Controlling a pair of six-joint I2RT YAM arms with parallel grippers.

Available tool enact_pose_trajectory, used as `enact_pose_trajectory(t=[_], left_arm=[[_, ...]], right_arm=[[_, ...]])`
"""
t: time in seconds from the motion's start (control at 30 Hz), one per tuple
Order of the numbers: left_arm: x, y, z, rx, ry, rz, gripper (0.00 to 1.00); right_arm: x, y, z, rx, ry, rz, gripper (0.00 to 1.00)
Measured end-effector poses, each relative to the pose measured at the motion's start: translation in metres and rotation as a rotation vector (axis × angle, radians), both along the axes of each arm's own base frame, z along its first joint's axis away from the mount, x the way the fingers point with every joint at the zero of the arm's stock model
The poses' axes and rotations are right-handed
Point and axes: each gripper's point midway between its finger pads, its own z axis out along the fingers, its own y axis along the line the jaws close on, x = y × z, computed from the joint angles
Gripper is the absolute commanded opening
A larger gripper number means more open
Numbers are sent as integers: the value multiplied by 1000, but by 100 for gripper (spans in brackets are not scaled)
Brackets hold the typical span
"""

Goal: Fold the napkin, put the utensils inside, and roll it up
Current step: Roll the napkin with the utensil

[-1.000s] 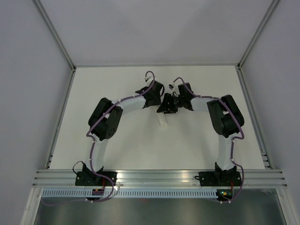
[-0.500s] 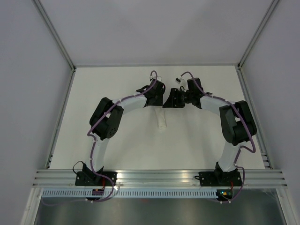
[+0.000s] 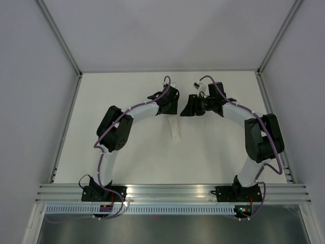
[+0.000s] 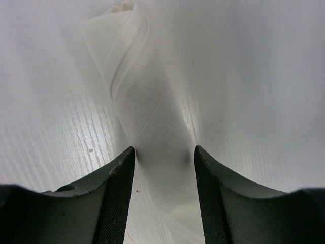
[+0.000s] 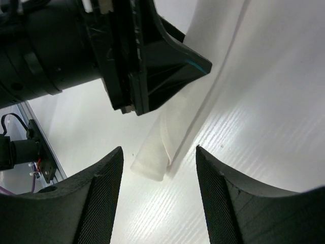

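- The napkin (image 3: 175, 130) lay rolled into a narrow tube near the middle of the worktop (image 3: 122, 91), running toward 6 o'clock from the left gripper (image 4: 165, 165).
- Its jaws stood apart astride the roll, cloth filling the gap; whether they pressed it could not be told.
- The right gripper (image 5: 158, 162), at 3 o'clock, was spread and empty.
- A good release should probably lift straight up, so the roll would not unwind.
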Motion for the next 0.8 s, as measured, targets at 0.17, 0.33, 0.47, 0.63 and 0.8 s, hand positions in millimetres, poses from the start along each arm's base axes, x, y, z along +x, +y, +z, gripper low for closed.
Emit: enact_pose_trajectory(t=[0.17, 0.33, 0.47, 0.63, 0.8], left_arm=[[1, -1, 17, -18, -26, -3, 56], [3, -3, 49, -52, -76, -10, 56], [-3, 3, 84, -85, -126, -12, 56], [-33, 30, 122, -116, -170, -6, 57], [-77, 73, 160, -160, -230, 7, 59]], right_arm=[[1, -11, 2, -8, -4, -10, 66], [4, -21, 16, -11, -38, -19, 68], [9, -32, 29, -20, -79, -35, 73], [14, -67, 50, -70, -159, -92, 76], [13, -109, 78, -136, -260, -153, 77]])
